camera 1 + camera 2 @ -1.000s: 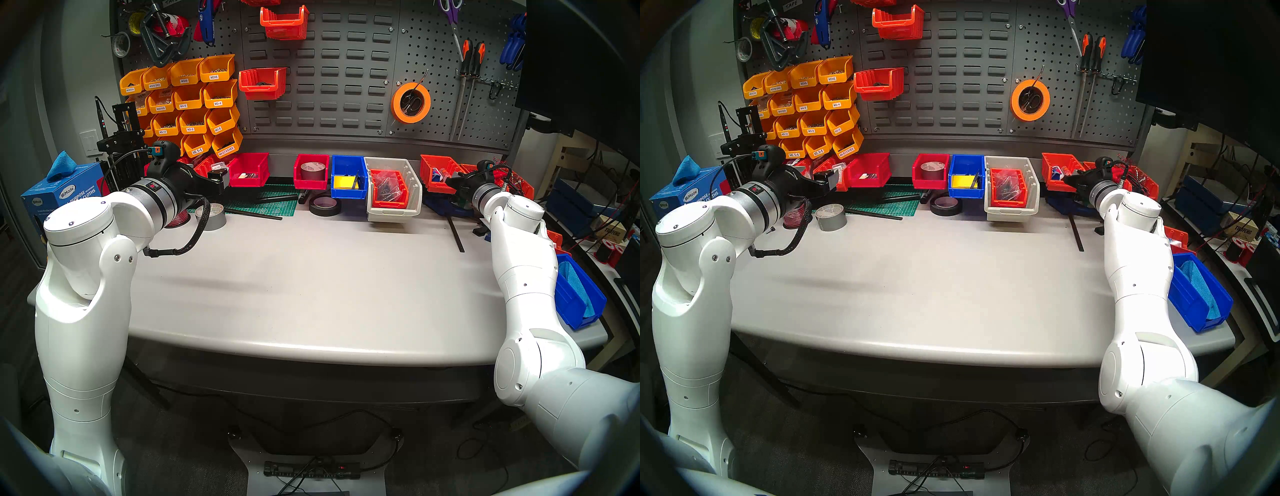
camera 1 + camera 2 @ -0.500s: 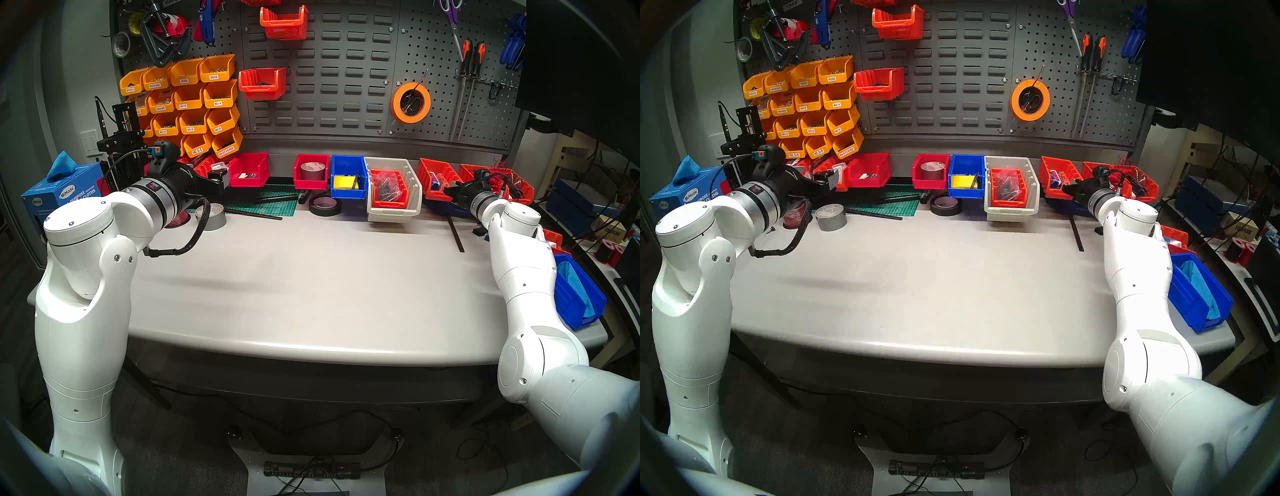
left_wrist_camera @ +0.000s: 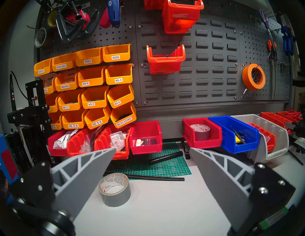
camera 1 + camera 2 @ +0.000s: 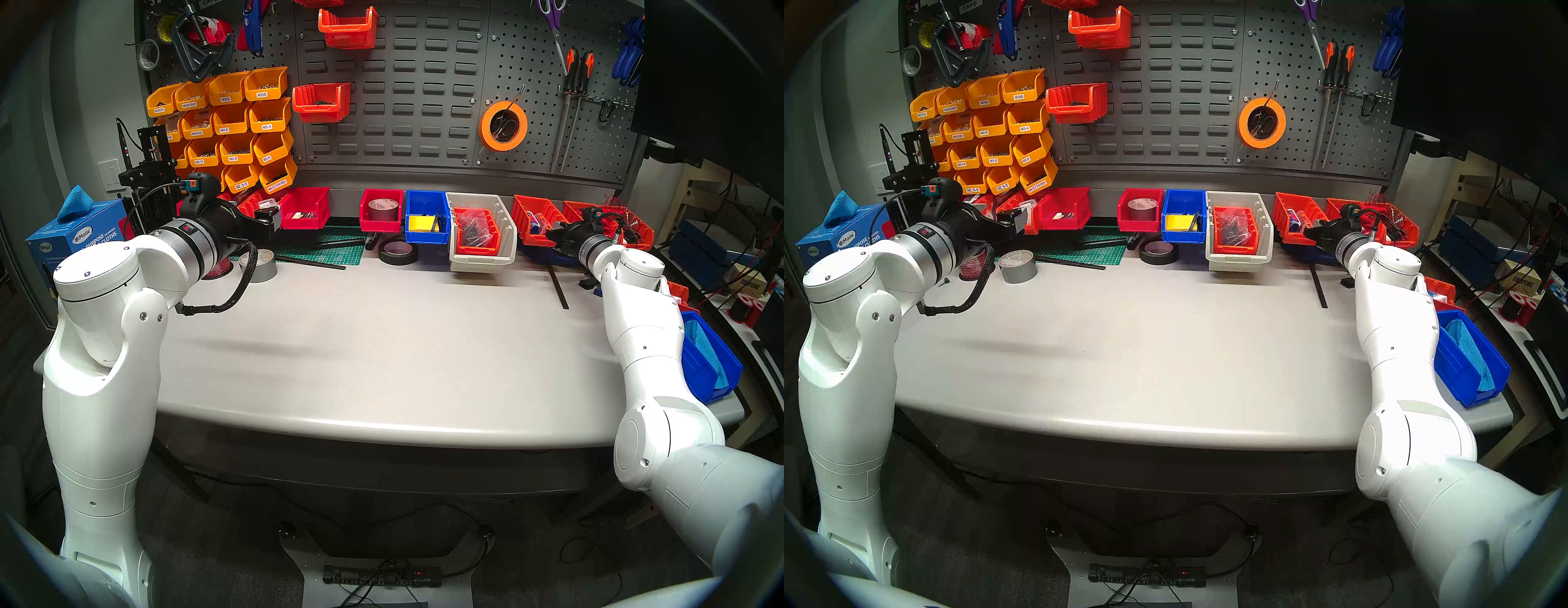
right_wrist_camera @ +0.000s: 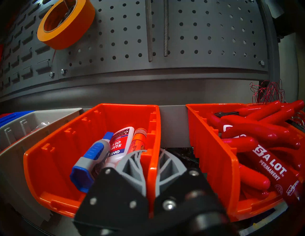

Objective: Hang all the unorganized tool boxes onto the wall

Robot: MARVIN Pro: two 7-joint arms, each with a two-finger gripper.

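The right gripper (image 5: 149, 166) has its jaws pinching the right side wall of an orange-red ribbed bin (image 5: 69, 148), one finger inside and one outside the wall, low in the middle of the right wrist view. That bin holds a white glue bottle (image 5: 120, 145), a blue-capped tube (image 5: 92, 158) and a small orange tube (image 5: 137, 140), and it is held up off the grey surface, against the rail at the back, at right of centre in the head view, tilted a little to the left. Just beside it on the right is a second orange-red bin (image 5: 214, 156) filled with red-handled tools (image 5: 257, 131); a gap of grey back rail shows between the two. The slotted wall panel (image 4: 403, 85) fills the upper middle of the head view, with three orange-red bins already hanging on it, the topmost cut off by the picture's edge. An orange tape roll (image 4: 503, 125) hangs on the pegboard to its right. The left gripper (image 3: 151, 151) hovers at the left of the head view with its jaws spread wide and nothing between them, facing a row of red bins (image 3: 145, 136) along the back edge, above a grey tape roll (image 3: 114, 189) and a green cutting mat (image 3: 156, 164).
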